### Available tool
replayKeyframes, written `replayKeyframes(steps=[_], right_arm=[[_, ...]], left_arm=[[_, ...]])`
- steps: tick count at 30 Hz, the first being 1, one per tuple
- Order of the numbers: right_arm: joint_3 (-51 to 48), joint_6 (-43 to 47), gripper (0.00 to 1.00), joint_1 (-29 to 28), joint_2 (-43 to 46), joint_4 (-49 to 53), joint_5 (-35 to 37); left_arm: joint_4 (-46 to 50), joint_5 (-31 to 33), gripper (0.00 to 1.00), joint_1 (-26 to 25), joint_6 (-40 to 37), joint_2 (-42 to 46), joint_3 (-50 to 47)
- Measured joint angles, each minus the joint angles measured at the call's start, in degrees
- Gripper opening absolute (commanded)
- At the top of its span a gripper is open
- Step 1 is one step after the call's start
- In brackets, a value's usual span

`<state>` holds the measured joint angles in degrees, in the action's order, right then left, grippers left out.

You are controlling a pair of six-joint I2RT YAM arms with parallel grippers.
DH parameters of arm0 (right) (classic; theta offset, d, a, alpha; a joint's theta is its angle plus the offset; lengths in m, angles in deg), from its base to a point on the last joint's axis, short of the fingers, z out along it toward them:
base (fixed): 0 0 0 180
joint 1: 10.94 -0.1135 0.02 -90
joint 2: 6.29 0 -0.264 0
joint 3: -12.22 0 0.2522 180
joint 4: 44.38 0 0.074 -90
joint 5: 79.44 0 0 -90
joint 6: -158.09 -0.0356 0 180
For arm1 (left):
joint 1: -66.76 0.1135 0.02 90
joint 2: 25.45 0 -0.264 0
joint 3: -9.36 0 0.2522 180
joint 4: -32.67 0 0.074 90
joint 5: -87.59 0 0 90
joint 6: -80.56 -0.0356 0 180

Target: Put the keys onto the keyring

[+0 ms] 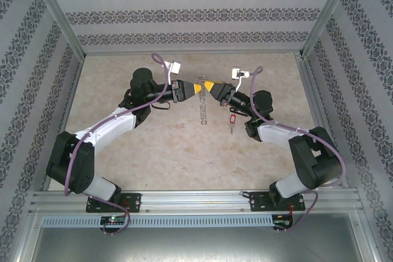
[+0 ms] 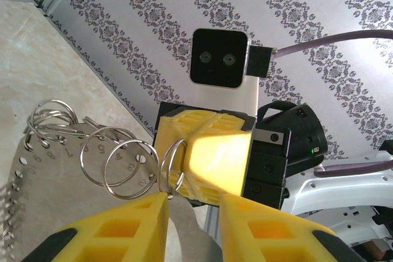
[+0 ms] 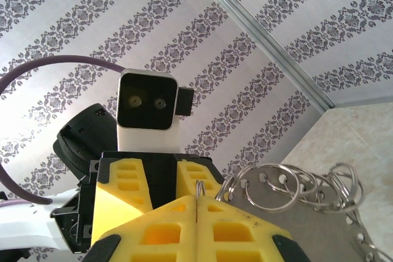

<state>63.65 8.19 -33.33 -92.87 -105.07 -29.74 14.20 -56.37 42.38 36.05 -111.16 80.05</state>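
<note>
While both arms meet mid-air over the bench, top view first: the keyring hangs down from the spot where my left jaws and right jaws come together. The key, red head, lies flat on the bench just right of the dangling keyring, with nothing touching it.

Left wrist: left jaws part-way apart, with a grey bit of the keyring in the gap. Can't tell if it's clamped or just passing through. It looks like a flat metal strip with numbered holes and a split ring in each. One ring runs into the right jaws opposite.

Right wrist: right jaws fully closed, thin ring wire pinched at the tips. The rest of the keyring fans out to the right.

Handling, my read: the keyring is light and each part is stiff steel, but the whole thing is floppy. The rings swing, and smooth wire can twist or slip in a tip pinch. The flat strip is the steadier hold. The key is tiny, light and awkward to lift off the bench. Take the plastic head by its edges; it's thicker and less slippery than the blade. Can't make out its hole from here.
</note>
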Motion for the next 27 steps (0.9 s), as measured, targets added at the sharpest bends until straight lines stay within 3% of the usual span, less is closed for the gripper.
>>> replayKeyframes(steps=[14,27], right_arm=[[0.00,0.00,0.00,0.00,0.00,0.00,-0.04],[0.00,-0.04,0.00,0.00,0.00,0.00,-0.87]], left_arm=[[1.25,1.92,0.38,0.00,-1.75,-0.13,0.63],[1.27,1.90,0.31,0.00,-1.64,-0.13,1.73]])
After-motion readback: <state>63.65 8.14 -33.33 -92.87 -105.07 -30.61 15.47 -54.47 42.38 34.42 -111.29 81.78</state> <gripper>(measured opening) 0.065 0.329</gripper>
